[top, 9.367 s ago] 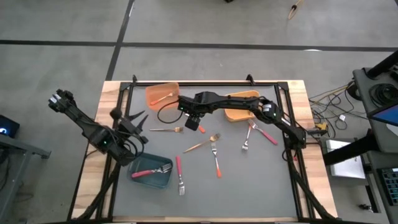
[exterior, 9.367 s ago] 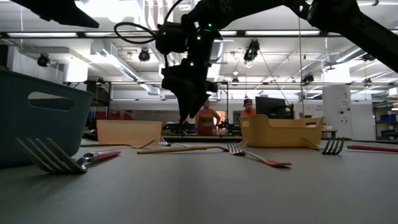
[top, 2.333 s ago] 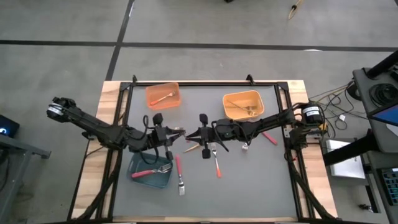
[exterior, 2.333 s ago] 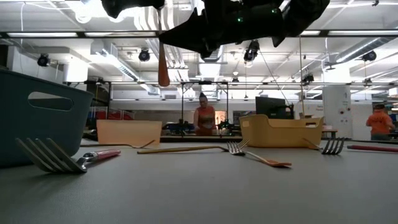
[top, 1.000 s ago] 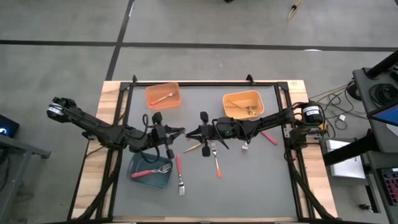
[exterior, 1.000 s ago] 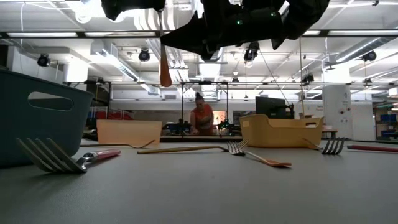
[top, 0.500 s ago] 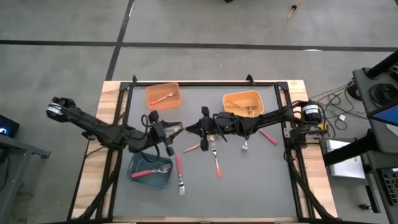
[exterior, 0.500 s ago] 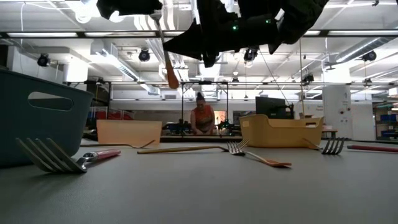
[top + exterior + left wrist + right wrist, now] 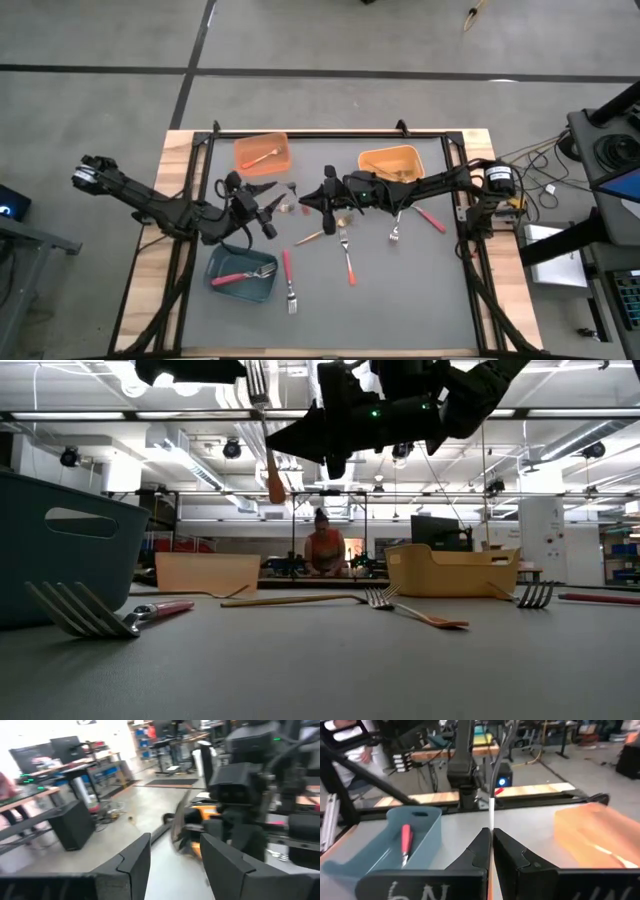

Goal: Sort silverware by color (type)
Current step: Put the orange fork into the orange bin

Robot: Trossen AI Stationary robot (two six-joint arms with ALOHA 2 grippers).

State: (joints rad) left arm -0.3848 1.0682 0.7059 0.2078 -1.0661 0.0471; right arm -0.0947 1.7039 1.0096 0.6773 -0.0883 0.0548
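Observation:
My right gripper [image 9: 303,201] is shut on an orange-handled fork [image 9: 270,460] high above the mat's middle. The fork stands nearly upright, tines up and handle down. My left gripper [image 9: 277,191] stands open just left of it, with the fork [image 9: 177,827] beyond its fingertips, apart from them. More silverware lies flat on the mat: a gold fork [image 9: 322,236], an orange-handled one [image 9: 348,258] and red-handled ones [image 9: 288,275] [image 9: 428,217]. The orange bin [image 9: 262,152], yellow-orange bin [image 9: 390,163] and teal bin [image 9: 243,276] each hold forks. My right gripper pinches the fork's neck [image 9: 491,827], where the metal meets the orange handle, between its two fingers. The fingers come level from the table's right and lie across the fork. The fork is lifted clear, its tines [image 9: 257,378] above the fingers and its handle end [image 9: 274,486] hanging below.
The teal bin's wall [image 9: 60,540] stands near the front left. A silver-tined fork [image 9: 395,230] lies right of centre. The metal frame rail [image 9: 330,133] runs along the far edge. A person stands in the room beyond the table.
My left gripper has opened and let go of the fork, and its fingers are now further right, just left of it. My right gripper, now shut on the fork, has risen and rolled, so the fork's handle end now tilts slightly.

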